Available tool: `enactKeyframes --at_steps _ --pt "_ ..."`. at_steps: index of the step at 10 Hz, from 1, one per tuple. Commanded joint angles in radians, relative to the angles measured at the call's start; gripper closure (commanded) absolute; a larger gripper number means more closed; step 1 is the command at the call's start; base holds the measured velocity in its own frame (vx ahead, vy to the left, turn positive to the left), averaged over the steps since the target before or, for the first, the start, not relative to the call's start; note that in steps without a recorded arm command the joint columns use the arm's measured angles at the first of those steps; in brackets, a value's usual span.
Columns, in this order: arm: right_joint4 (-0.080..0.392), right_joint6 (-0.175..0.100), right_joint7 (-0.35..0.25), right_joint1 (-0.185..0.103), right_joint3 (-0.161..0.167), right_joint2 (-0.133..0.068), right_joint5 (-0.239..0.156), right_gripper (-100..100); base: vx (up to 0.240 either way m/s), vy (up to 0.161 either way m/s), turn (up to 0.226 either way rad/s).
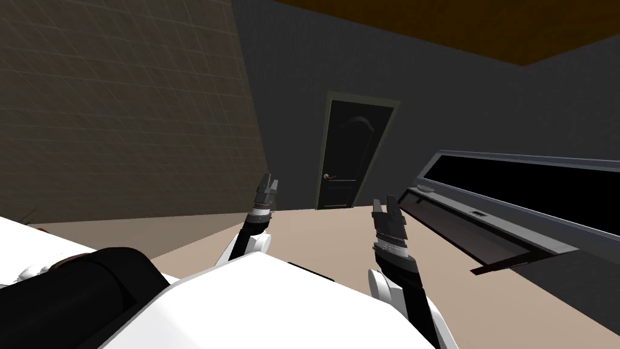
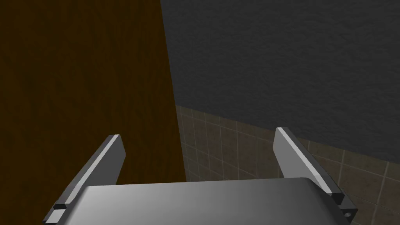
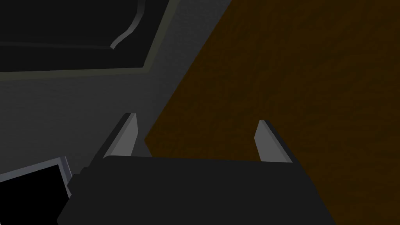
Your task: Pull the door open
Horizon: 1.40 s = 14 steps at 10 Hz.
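Left wrist view has the left gripper (image 2: 198, 133) with its two fingers (image 2: 107, 160) spread wide and nothing between them; the right gripper (image 3: 195, 118) stands the same way, jaws apart and empty. Both are held up side by side ahead of the body, touching nothing. Beyond them lies beige floor (image 1: 303, 224), and at its far end is the door (image 1: 339, 157), dark and closed in its pale frame (image 1: 395, 121), well apart from both grippers. Its handle (image 1: 329, 176) sits at the door's edge on the side of the tiled wall (image 1: 121, 109).

The step in hand looks like the approach, since no arm can reach from here. Done well, it means driving straight up the floor and stopping a little toward the handle side, far enough back that the leaf can swing toward me. The left gripper is the nearer match for that handle. It should arrive open and level with the handle, closing only once the fingers bracket it. On the right, a window (image 1: 533, 188) with a jutting ledge (image 1: 460, 224) runs along the wall, so the right arm should be kept tucked in.

Counted: one door, one handle, one window, two grippers, four fingers
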Motion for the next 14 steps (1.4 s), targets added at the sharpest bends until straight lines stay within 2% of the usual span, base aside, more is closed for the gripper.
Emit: enactKeyframes --at_steps 1,4,8,12,13,14 --pt "0.04 -0.006 -0.003 -0.015 -0.006 -0.01 -0.007 -100 0.043 -0.002 0.098" --pt "0.088 -0.013 -0.006 -0.034 -0.012 -0.021 -0.015 -100 0.068 -0.009 0.08" --pt "0.183 -0.027 -0.012 -0.07 -0.026 -0.041 -0.03 -100 0.061 -0.014 0.091" --pt "0.303 -0.044 -0.02 -0.115 -0.043 -0.066 -0.05 -100 0.081 -0.015 0.116" --pt "0.303 -0.044 -0.02 -0.115 -0.043 -0.066 -0.05 -100 0.056 -0.02 0.047" --pt "0.337 -0.049 -0.023 -0.128 -0.047 -0.073 -0.055 -100 0.049 -0.012 0.105"
